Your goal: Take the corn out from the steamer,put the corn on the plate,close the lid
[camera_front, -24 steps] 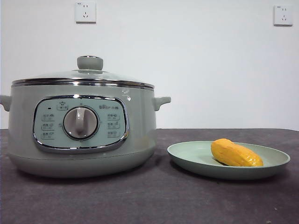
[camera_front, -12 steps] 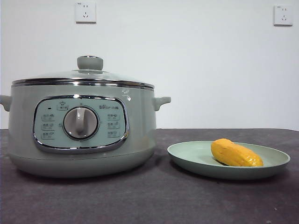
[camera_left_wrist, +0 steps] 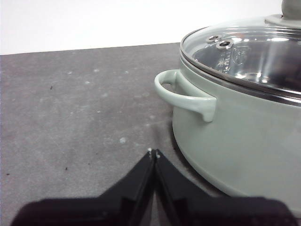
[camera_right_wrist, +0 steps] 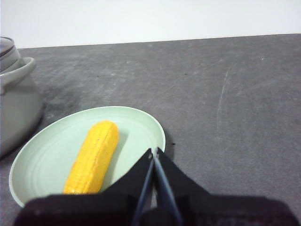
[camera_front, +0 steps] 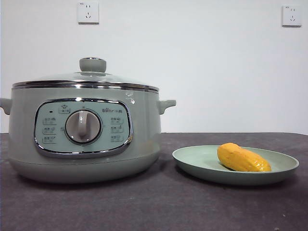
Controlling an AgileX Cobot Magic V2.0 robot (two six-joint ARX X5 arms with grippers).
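Lying lengthwise across the plate — corn; both pincers closed, empty.

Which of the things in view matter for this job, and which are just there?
Job: corn lying on the plate; steamer with the lid on it; left gripper and right gripper, both shut and empty.
Just there: two wall sockets, dark table.
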